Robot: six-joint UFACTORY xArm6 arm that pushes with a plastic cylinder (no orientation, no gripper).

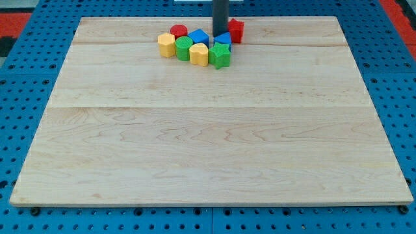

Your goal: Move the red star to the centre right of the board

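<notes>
Eight blocks on the board [208, 143], all bunched at the far edge, a bit left of middle. The red star [236, 30] is the rightmost of them, sitting near the far edge, so it's nowhere near centre right yet.

We have no pincer on this arm, only the rod [221, 16], so nothing is held. My tip [221, 33] comes down just left of the red star, between it and the rest of the cluster; from here we can't tell whether the tip touches the star or just sits beside it. The rod hides part of the star's left side.

Right below the tip is a blue block [223, 39], shape unclear, partly covered. Nearer to us from that sits a green star [220, 56], which is the nearest block of the group. Left of the green star is a yellow block [199, 54], touching or almost touching it. Behind that one is a blue block with a peaked top [199, 36]. Further left come a green block [183, 48], then a yellow block at the left end [166, 45]. A red round block [179, 30] sits at the far left of the bunch, behind the green one.

The board lies on a blue pegboard table [26, 78].
</notes>
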